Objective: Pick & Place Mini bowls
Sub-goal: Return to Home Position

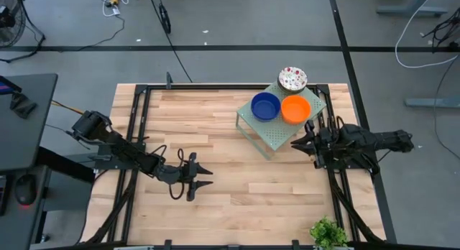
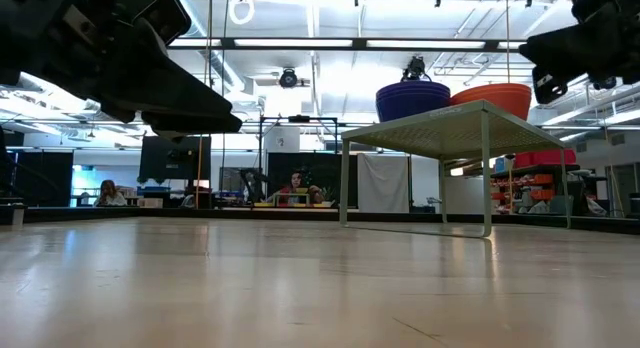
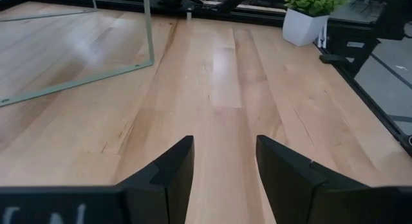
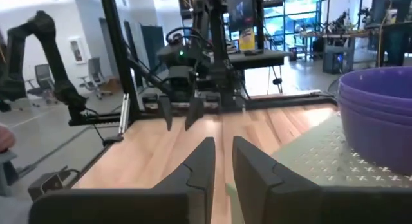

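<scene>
1. High view: the right gripper hangs just beside the rack, jaws nearly together with a narrow gap, holding nothing. The left gripper is spread and empty over the table, well apart.
2. Pulling back carelessly, the right gripper could clip the rack's edge and shake the piles.
3. The mini bowls sit upright on the rack in 3 piles: blue, orange and white red-speckled.
</scene>
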{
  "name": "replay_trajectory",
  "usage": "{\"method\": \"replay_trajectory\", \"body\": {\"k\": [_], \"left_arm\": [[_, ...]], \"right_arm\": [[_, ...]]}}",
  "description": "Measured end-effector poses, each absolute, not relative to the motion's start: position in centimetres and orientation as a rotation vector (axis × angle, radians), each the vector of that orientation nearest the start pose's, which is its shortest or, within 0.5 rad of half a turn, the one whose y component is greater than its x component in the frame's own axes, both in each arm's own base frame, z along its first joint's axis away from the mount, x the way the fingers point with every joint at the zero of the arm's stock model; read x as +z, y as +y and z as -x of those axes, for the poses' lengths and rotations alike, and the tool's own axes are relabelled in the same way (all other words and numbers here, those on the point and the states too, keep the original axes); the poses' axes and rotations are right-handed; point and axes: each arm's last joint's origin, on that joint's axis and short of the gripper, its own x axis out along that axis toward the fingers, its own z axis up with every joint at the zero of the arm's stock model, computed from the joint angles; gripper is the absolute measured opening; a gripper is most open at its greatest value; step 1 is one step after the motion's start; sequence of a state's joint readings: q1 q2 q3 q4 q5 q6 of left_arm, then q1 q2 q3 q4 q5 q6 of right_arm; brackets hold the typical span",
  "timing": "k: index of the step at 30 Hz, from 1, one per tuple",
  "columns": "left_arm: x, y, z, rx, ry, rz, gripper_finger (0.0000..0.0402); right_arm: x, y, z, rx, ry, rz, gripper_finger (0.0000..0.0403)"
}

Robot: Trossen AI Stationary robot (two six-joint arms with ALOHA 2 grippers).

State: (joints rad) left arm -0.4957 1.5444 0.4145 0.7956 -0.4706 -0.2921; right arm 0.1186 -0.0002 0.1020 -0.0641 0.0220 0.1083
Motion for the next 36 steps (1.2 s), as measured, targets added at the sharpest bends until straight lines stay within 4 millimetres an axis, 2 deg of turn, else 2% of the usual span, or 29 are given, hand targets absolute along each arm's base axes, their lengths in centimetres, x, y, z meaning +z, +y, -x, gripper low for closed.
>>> {"method": "replay_trajectory", "body": {"k": [9, 13, 17, 32, 36], "left_arm": [[14.1, -11.5, -23.4, -0.017, 0.304, 0.149, 0.0172], [14.1, -11.8, -23.3, -0.029, 0.305, 0.147, 0.0172], [14.1, -11.9, -23.2, -0.03, 0.305, 0.146, 0.0172], [14.0, -11.9, -23.2, -0.026, 0.306, 0.144, 0.0172], [14.0, -11.9, -23.2, -0.026, 0.306, 0.144, 0.0172]], "right_arm": [[19.4, 0.2, -9.0, 0.081, -0.059, -0.115, 0.0058], [17.9, 0.2, -9.6, 0.113, -0.111, -0.135, 0.0058], [17.2, 0.1, -9.7, 0.085, -0.041, -0.169, 0.0058], [17.4, 1.2, -9.6, 0.204, -0.043, -0.193, 0.0058], [17.1, 1.5, -9.5, 0.199, -0.019, -0.153, 0.0058]]}}
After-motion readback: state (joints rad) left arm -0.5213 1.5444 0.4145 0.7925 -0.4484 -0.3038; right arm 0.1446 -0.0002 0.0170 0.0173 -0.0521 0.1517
